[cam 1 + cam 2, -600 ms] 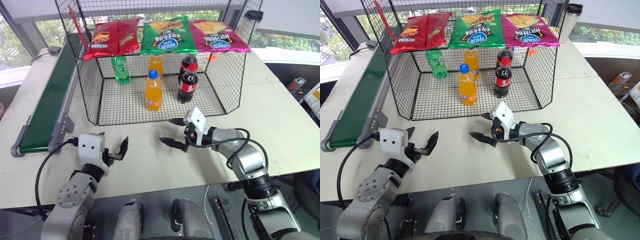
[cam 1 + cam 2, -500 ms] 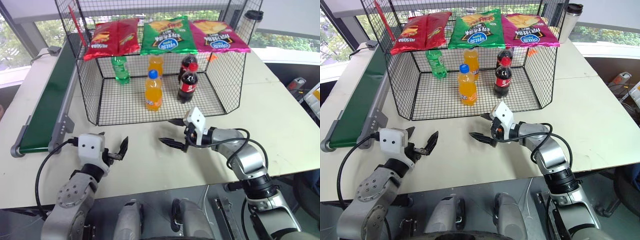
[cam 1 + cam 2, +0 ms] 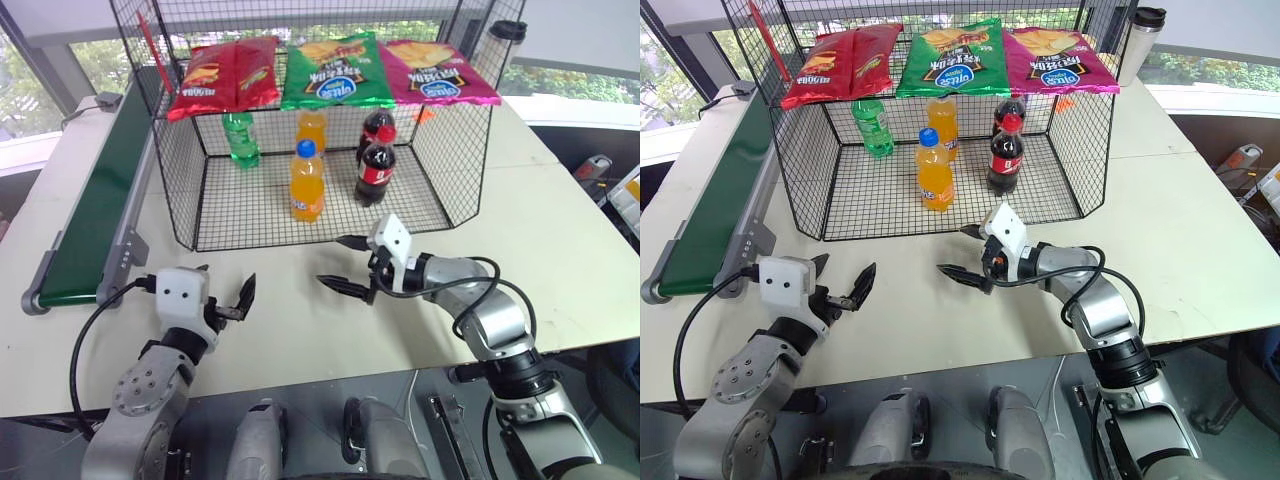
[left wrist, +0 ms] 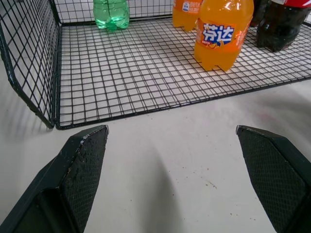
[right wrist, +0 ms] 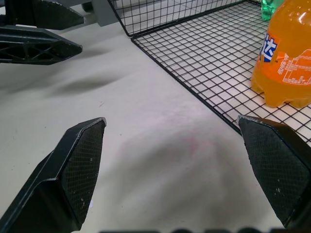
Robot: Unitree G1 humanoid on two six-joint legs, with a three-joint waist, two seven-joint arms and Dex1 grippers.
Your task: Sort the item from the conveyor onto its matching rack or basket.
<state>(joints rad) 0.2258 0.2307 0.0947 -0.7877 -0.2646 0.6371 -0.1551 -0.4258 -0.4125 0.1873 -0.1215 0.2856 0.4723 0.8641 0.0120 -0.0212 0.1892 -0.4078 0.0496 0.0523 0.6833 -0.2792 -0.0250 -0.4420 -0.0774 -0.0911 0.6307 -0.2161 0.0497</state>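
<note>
A pale, smooth desk (image 3: 560,200) sits under bright windows with greenery beyond. Your green bottle (image 3: 240,138), clear ribbed plastic, stands upright at the cage's 11 o'clock corner. A red chip bag (image 3: 222,78) hides its cap, so you cannot confirm it is the yellow-capped one. The black wire-mesh cage (image 3: 175,190) also holds two orange bottles, the nearer (image 3: 306,182) glossy and blue-capped, with dark cola bottles (image 3: 375,165) at its 3 o'clock.

The matte green conveyor (image 3: 95,210), at the cage's 9 o'clock, carries nothing. Nothing has moved over the last half second. The left gripper (image 3: 225,285) and right gripper (image 3: 332,262) both hover over bare desk at the cage's 6 o'clock, fingers spread wide and holding nothing. You can judge this sort as done, or waiting for the next item.
</note>
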